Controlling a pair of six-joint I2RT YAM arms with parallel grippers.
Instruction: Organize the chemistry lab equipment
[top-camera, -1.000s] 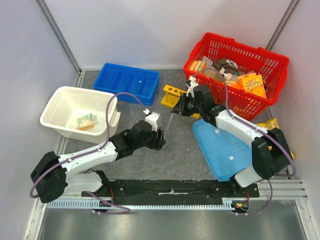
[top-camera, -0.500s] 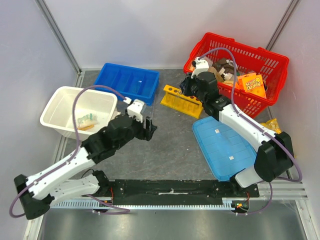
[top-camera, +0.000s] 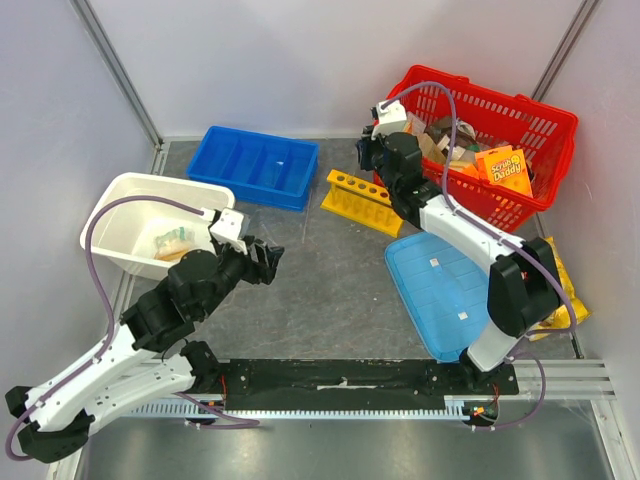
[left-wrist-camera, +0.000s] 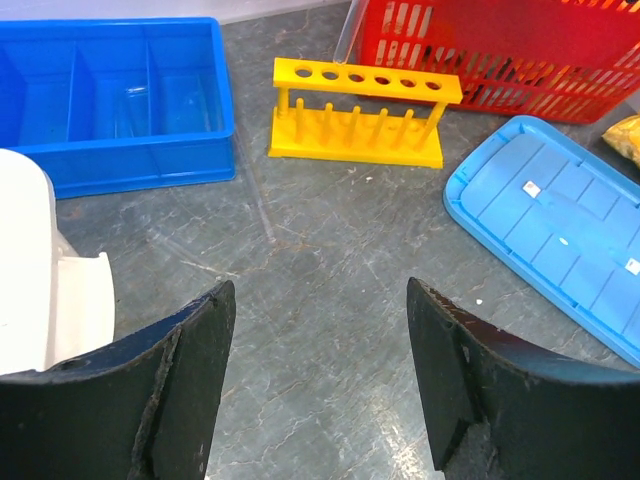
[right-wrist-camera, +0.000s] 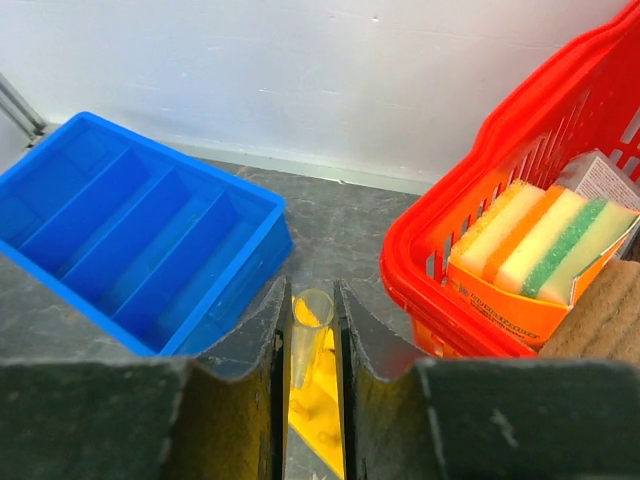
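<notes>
**Legible writing:** "Scrub Daddy" on an orange box (top-camera: 505, 168) in the red basket (top-camera: 497, 213), at 1 o'clock on the table. The sponge pack (right-wrist-camera: 540, 248) at the basket's near end has an orange label whose print is too small to read.

**Task items:**
- Yellow test-tube rack (top-camera: 362, 200): upright at 12 o'clock, just in front of the basket, with a row of round holes on top.
- Clear tube (right-wrist-camera: 308, 335): pinched between the fingers of the right gripper (right-wrist-camera: 311, 290) above the rack. Its lower end hangs below the jaws.
- Small clear bag (top-camera: 172, 243): inside the white tub (top-camera: 118, 205) at 9 o'clock. Its contents are blurred.

**Left gripper** (left-wrist-camera: 318, 290): jaws spread wide with nothing between them, over the table at 8 o'clock beside the tub.

**Surroundings:**
- Blue divided tray (top-camera: 255, 165): at 11 o'clock. Something clear glints in one compartment, but I cannot tell what it is.
- Blue lid (top-camera: 440, 290): flat at 4 o'clock.
- Yellow bag (left-wrist-camera: 625, 135): at 3 o'clock, partly covered by the right arm.
</notes>
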